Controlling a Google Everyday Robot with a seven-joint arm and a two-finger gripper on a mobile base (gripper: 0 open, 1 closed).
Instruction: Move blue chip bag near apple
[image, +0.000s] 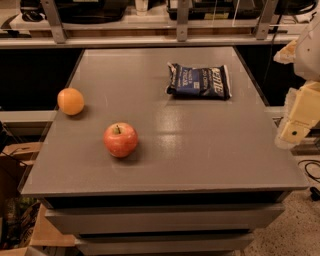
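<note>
A crinkly dark navy-blue foil chip bag (199, 81) is laid flat near the far right corner of the grey bench (210, 150). A round red speckled apple (120, 139) is set toward the near left corner, well apart from it. A smooth orange fruit (70, 101) is seen at the left edge. The cream gripper (297, 120) is held off the right edge; it is wide open.

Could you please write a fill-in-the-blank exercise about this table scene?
The apple is ____ in colour.
In the picture, the orange lies ____ of the apple.
The blue chip bag lies ____ from the camera than the apple.
The gripper is beside the table, at its ____ edge in the picture.
Missing words: red; left; farther; right.
</note>
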